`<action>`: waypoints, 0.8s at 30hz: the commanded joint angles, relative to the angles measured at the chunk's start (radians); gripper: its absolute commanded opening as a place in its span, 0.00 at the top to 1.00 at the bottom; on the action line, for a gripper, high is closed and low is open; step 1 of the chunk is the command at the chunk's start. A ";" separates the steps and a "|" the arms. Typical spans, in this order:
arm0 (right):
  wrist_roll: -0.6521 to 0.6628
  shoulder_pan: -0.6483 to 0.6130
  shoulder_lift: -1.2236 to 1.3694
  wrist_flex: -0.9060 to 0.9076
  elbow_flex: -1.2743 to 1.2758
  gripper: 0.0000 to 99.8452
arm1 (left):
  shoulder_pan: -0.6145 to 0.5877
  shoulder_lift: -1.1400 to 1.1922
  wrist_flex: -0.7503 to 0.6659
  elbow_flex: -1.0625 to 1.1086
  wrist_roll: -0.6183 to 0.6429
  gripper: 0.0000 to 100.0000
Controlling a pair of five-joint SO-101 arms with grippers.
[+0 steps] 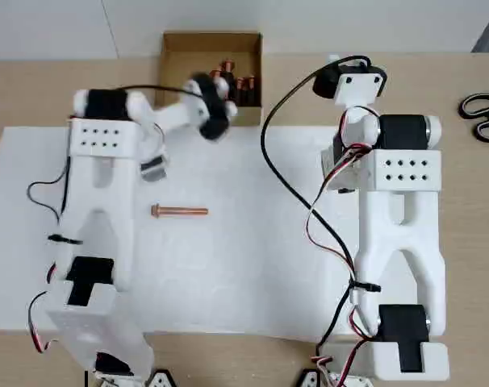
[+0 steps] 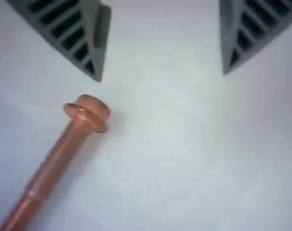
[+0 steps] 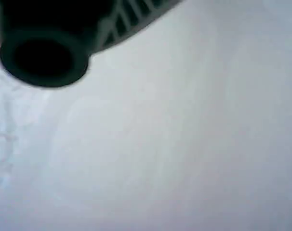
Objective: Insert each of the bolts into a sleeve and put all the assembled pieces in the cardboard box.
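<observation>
The bolt is seen lying flat on the white sheet that covers the counter, between the two arms and well short of the cardboard box at the far edge. Its long axis is laid across the counter, with the flanged head turned toward the left arm's side and the shank pointing toward the right arm.

The left end effector is held just above the sheet with its jaws spread wide and nothing between them. In the left wrist view the bolt head is found just outside the gap, close to one fingertip, and the shank runs away at a slant, not crosswise to the jaws. The bolt is therefore judged to be off-centre. A small shift toward the arm's base and a turn of the wrist would be needed before the jaws could be brought astride the shank.

The left arm is by far the nearer. The right end effector appears to be pinched on a black sleeve, whose open bore is shown end-on above the bare sheet. Copper-coloured pieces are already gathered in the box.
</observation>
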 commanded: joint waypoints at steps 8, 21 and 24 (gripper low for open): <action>0.009 0.012 -0.051 0.004 -0.006 1.00 | -0.114 -0.557 0.026 0.125 0.327 0.85; 0.003 0.005 -0.051 0.004 0.043 1.00 | -0.181 -0.974 -0.012 0.760 0.778 0.84; 0.003 0.005 -0.051 0.001 0.072 1.00 | -0.181 -0.916 -0.032 0.783 0.878 0.84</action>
